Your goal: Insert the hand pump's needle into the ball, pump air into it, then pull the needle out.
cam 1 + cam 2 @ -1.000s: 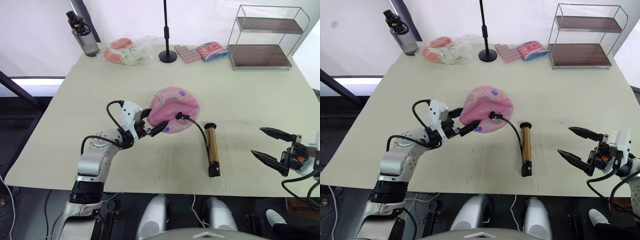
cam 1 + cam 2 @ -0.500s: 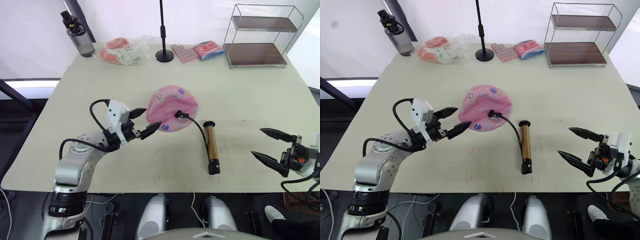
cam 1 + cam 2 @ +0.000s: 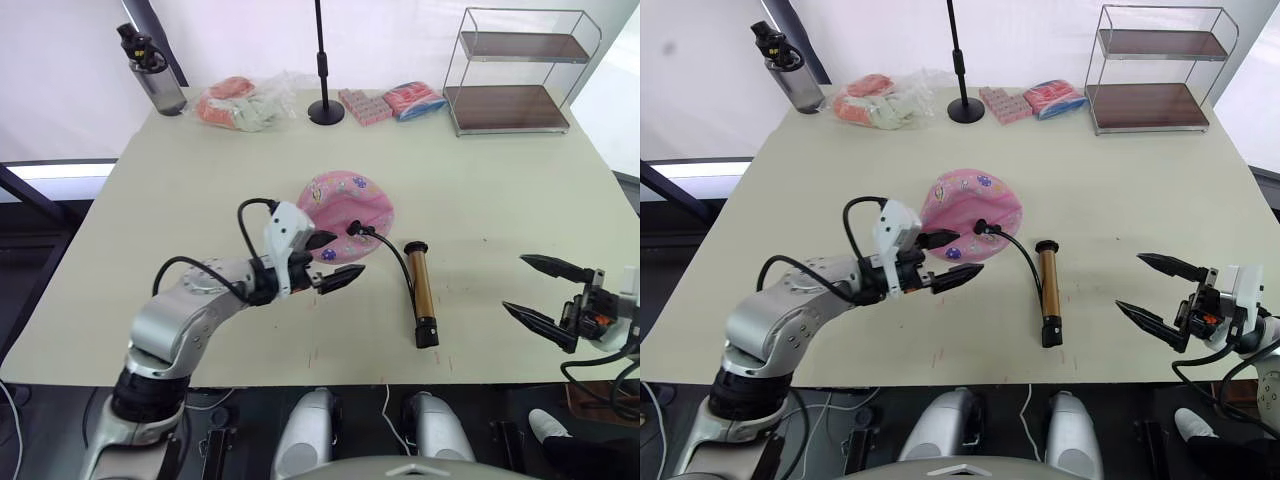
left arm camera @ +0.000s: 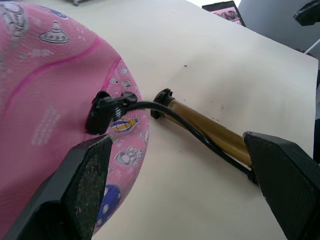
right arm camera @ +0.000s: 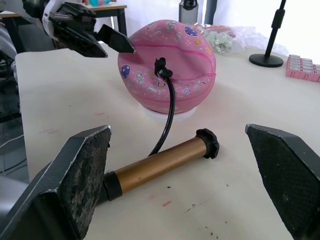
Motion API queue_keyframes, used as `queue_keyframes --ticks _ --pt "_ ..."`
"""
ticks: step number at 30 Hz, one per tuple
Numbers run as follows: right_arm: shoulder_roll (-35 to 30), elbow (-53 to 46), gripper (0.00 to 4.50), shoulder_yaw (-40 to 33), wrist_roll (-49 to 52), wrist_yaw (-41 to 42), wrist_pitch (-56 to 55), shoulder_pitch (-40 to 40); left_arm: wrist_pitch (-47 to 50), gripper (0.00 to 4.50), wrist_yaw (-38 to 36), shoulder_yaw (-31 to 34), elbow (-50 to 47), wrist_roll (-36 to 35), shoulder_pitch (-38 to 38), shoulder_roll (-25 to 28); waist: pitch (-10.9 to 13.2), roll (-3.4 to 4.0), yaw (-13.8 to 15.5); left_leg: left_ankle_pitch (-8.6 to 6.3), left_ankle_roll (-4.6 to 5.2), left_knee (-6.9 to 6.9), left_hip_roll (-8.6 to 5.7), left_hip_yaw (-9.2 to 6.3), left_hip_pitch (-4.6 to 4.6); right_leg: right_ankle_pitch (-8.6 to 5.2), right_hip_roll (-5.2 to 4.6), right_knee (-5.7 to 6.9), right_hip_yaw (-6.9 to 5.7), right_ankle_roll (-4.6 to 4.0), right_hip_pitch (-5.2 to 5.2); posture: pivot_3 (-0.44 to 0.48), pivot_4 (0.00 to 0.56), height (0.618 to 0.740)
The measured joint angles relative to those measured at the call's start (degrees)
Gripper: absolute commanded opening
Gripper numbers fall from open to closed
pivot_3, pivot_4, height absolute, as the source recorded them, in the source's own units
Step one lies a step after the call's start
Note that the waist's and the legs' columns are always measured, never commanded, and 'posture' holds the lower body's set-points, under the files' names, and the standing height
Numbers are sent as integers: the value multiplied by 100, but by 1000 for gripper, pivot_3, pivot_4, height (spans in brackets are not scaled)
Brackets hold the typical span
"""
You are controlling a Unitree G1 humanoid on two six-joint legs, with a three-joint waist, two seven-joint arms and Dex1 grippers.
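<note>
The ball, pink and partly deflated with a dent across its top, sits at the centre of the head view on a beige table. A small black fitting is plugged into the ball's near-right side, so the needle itself is hidden inside. From the fitting a thin black hose curves down to the pump, which lies flat on the table just right of the ball, lower centre of the frame, its bronze barrel running toward the near edge with a black cap at each end.

The left gripper is just left of centre, spread wide and holding nothing. One finger is at the ball's lower front and the other reaches out below it toward the hose; I cannot tell whether the upper finger touches the ball.

The right gripper is at the lower right of the frame, near the table's near-right edge and well apart from the pump, its two fingers splayed wide and empty.

Along the top of the frame stand a water bottle, a clear bag of soft items, a black stand, two small packets and a wire shelf.
</note>
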Motion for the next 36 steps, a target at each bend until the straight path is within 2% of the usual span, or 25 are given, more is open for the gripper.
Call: queue_keyframes --ticks 8,17,29,33,36 --pt "-1 83 4500 125 -22 3 -45 -22 853 4432 615 -1000 -20 24 -354 -904 0 0 -42 0 1 11 1 -6 0 3 2 8 -2 -3 3 0 150 736" --pt "-63 197 4500 165 -89 124 -146 -51 1471 4432 1139 -2057 411 472 -619 -1449 -1 1 -76 0 3 47 3 -18 -3 6 5 37 -7 -8 7 0 150 736" --pt "-94 451 4500 251 -268 321 -390 -55 1696 4432 1623 -2393 1298 1079 -838 -2189 -2 3 -77 -3 9 65 2 -25 -7 7 3 53 -8 -9 6 0 150 736" --pt "-91 478 4500 363 -336 357 -531 -17 1766 4432 1971 -2256 1550 1249 -804 -2705 -2 4 -76 -3 10 68 2 -30 -9 7 2 54 -13 -10 6 0 150 736" --pt "-88 496 4500 376 -375 356 -595 23 1821 4432 2073 -2190 1574 1286 -780 -2818 -3 4 -77 -3 10 68 2 -31 -9 7 3 54 -14 -10 6 0 150 736"
